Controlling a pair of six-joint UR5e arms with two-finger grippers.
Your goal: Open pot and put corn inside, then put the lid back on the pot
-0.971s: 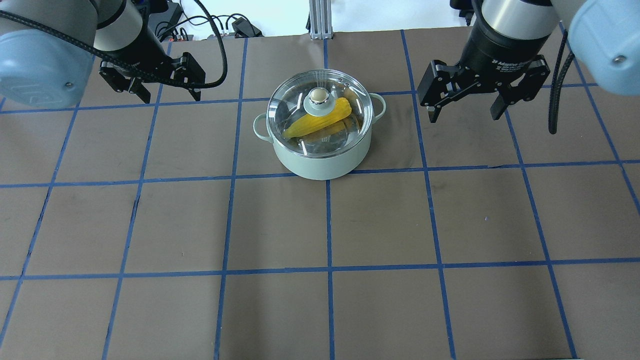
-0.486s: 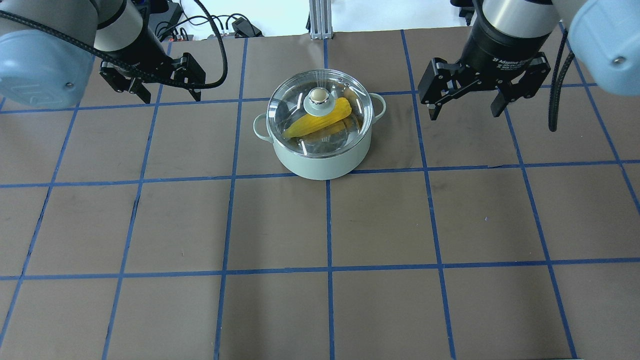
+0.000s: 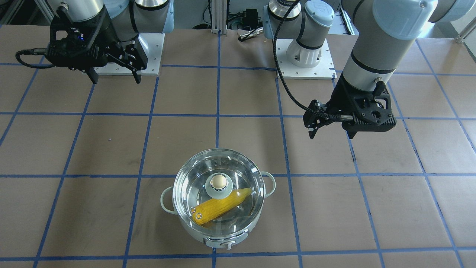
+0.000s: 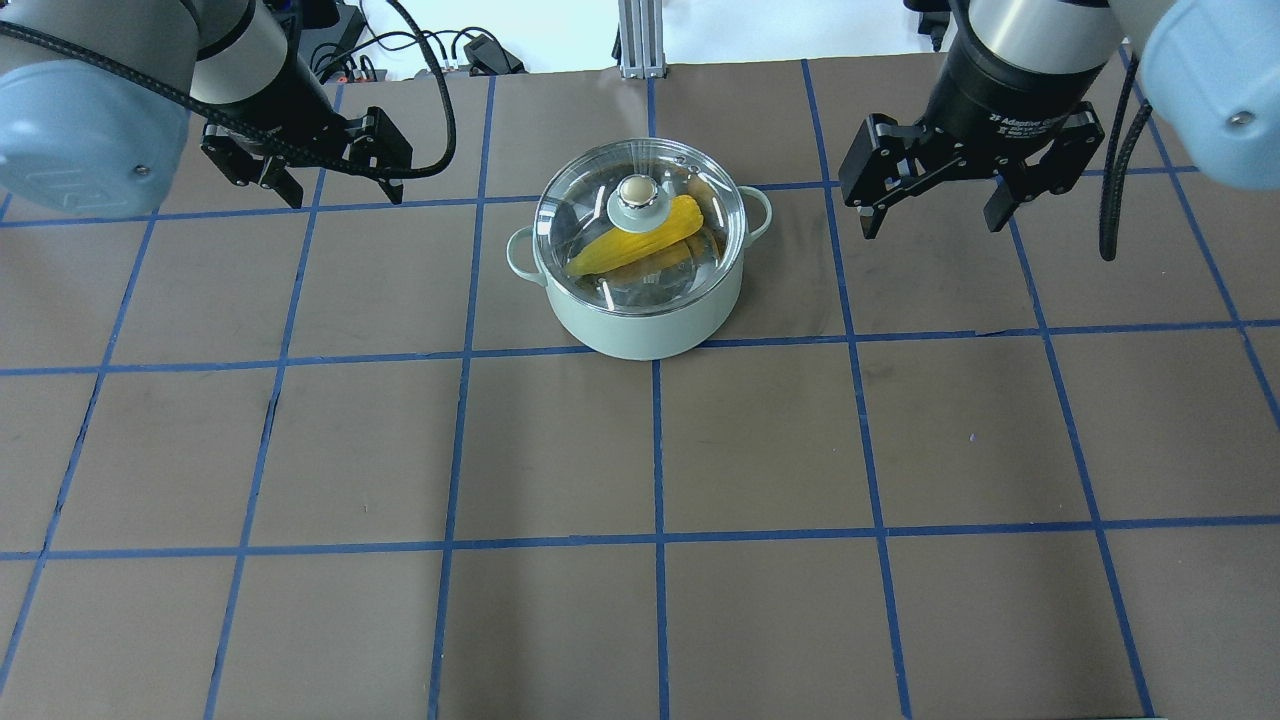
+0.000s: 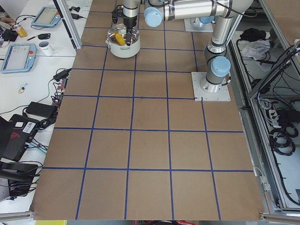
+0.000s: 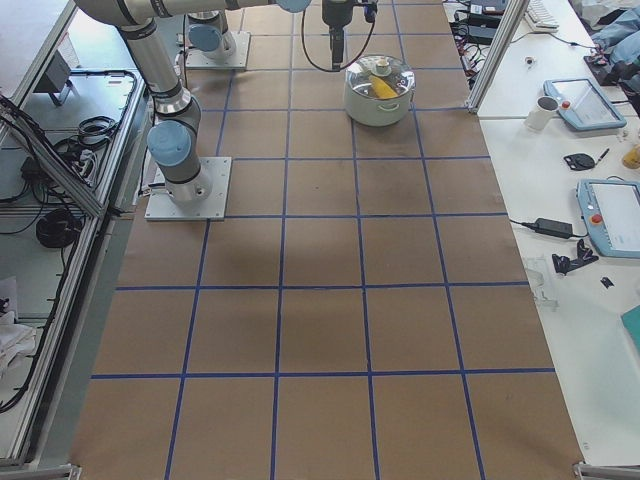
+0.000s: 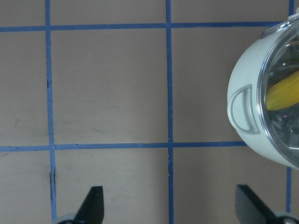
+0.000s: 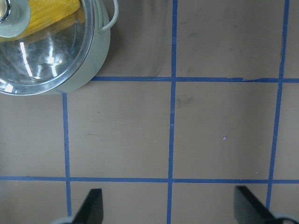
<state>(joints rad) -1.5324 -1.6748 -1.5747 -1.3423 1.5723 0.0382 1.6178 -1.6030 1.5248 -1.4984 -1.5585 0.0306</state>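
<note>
— Corn [image 4: 640, 240]?
— Inside the pot [image 4: 645, 325], lying slantwise, seen through the glass lid [image 4: 585, 215].
— Lid seated?
— Yes. Flat on the pot's rim, knob [image 4: 634, 190] up at its centre. The pot stands upright on the table [image 4: 640, 600].
— Left gripper [image 4: 345, 190]?
— Well apart from the pot, out past its handle on the robot's left. Fingers spread wide, holding nothing.
— Right gripper [image 4: 932, 222]?
— Well apart from the pot on the opposite side, past the other handle. Fingers spread wide, holding nothing. Neither gripper touches pot or lid.
</note>
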